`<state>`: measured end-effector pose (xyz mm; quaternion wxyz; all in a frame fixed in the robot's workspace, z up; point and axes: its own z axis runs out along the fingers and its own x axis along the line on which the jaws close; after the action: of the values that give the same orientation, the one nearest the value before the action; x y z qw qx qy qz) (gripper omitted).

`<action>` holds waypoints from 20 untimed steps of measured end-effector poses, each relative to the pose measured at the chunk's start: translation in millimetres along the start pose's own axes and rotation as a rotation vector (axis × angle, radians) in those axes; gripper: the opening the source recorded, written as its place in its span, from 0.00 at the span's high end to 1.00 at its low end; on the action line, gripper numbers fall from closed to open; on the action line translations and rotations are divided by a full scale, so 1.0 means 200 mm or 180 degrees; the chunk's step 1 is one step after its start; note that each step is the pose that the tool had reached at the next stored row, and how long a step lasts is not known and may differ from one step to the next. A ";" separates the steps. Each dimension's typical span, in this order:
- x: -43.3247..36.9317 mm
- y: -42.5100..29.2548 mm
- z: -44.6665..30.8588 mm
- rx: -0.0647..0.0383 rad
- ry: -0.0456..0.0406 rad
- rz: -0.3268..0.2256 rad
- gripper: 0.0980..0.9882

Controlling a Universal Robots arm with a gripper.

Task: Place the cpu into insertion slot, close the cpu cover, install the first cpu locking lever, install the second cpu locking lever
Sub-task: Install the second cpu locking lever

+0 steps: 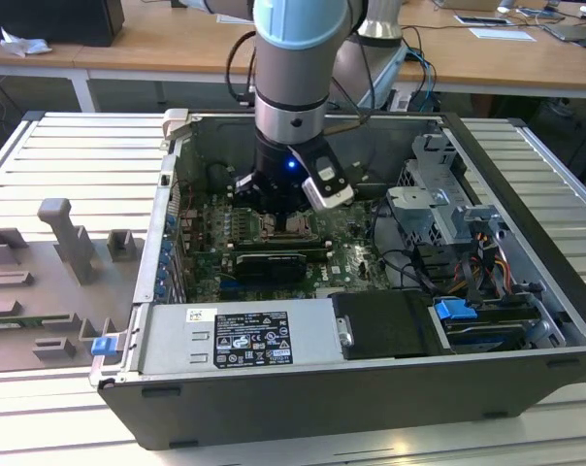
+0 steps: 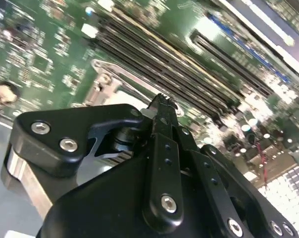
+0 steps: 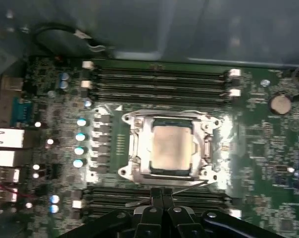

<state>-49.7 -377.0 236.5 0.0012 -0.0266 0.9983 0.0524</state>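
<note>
Arm reaching down into the open computer case [image 1: 303,388], which is sitting on the slatted tabletop [image 1: 70,165]. In the exterior view the gripper [image 1: 285,212] is hanging low over the green board [image 1: 346,254], right above the socket area.

In the first wrist view the cpu [image 3: 172,147] is lying flat in the insertion slot [image 3: 135,147], pale face up. The cpu cover [image 3: 170,120] is lying down around it, its window framing the chip. A thin locking lever [image 3: 189,186] is running along the socket edge nearest the fingers [image 3: 163,197].

Fingers are pressing together, tips meeting with nothing between them; in the second wrist view the gripper [image 2: 162,103] is poised at the cover's edge. Cannot tell whether the tips are touching the metal.

Long black memory slots [image 3: 159,82] are flanking the socket on two sides.
</note>
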 end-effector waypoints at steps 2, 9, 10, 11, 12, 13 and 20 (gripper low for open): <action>0.023 -0.001 0.020 -0.0007 0.0002 -0.0021 0.99; 0.039 -0.008 0.093 -0.0038 0.0011 -0.0123 0.99; 0.043 -0.012 0.101 -0.0050 0.0012 -0.0133 0.99; 0.048 -0.017 0.104 -0.0072 0.0011 -0.0139 0.99; 0.057 -0.027 0.105 -0.0134 0.0006 -0.0141 0.99; 0.063 -0.041 0.106 -0.0183 0.0002 -0.0141 0.99; 0.126 -0.076 0.118 -0.0353 -0.0014 -0.0142 0.99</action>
<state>-74.0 -390.9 211.4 0.0030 -0.0487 0.9930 0.1077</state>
